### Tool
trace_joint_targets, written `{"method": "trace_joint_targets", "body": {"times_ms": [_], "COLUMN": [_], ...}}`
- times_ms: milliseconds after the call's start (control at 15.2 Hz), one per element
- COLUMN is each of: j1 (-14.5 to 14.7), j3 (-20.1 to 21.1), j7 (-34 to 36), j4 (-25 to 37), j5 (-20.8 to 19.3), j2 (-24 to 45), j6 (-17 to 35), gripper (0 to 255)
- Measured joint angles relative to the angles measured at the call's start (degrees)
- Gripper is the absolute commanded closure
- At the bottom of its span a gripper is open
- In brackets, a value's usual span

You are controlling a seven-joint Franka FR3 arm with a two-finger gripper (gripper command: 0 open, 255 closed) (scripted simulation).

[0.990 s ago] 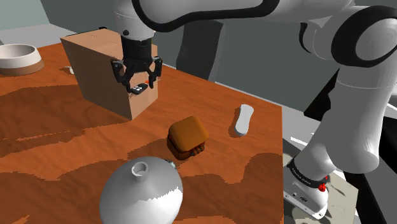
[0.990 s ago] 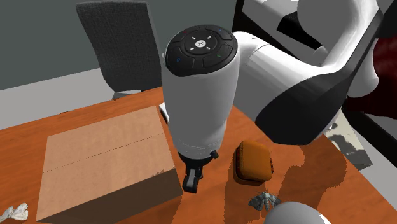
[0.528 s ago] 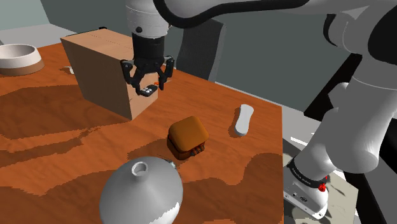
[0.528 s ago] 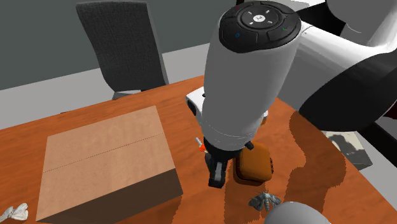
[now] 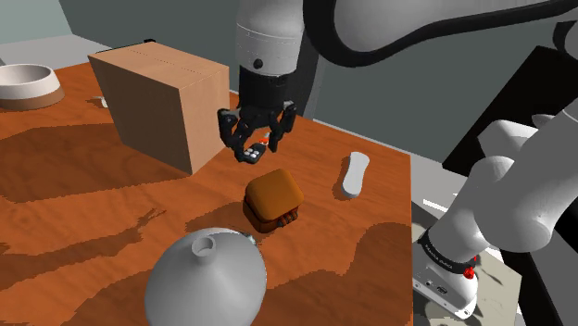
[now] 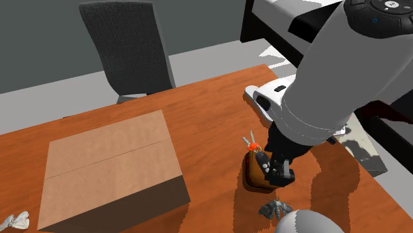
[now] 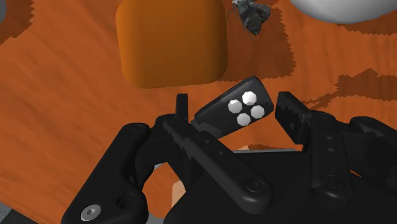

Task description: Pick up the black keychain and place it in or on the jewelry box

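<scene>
Your hand [image 5: 257,146] clenched on black keychain [image 7: 236,108]: flat glossy fob, white hexagonal buttons. Fob held in air just above jewelry box [image 5: 274,196], a smooth orange-brown case with rounded corners, on wood-grain table [image 5: 83,213]. Plain cardboard box [image 5: 157,97] nearby.

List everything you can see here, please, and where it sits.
table: one, reddish-brown, under everything.
cardboard box: one, brown, far side of the table in the shoulder view.
jewelry box: one, orange-brown, mid-table.
black keychain: one, white buttons, held above the jewelry box.
bowl: one, pale, shoulder view's upper left.
vase: one, grey-white, near edge.
remote-like object: one, white, beside the jewelry box.
trinket: one, grey, near the vase.
chair: one, dark grey, behind the table.
arm: one, white.
gripper: one, black, clasping the keychain.
</scene>
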Motion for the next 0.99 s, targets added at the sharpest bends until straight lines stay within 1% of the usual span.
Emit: {"method": "trace_joint_targets", "body": {"times_ms": [198, 330, 594, 990], "j1": [1.1, 1.5, 1.7, 1.7], "j3": [0.6, 0.7, 0.9, 1.4], "j7": [0.7, 0.7, 0.9, 1.2], "j4": [-5.2, -7.6, -11.0, -14.7], "j5": [2.6, 3.4, 3.7, 3.4], "j2": [-5.8, -7.5, -7.9, -6.5], "j6": [-0.1, 0.7, 3.9, 8.8], "gripper": [255, 255, 255, 255]}}
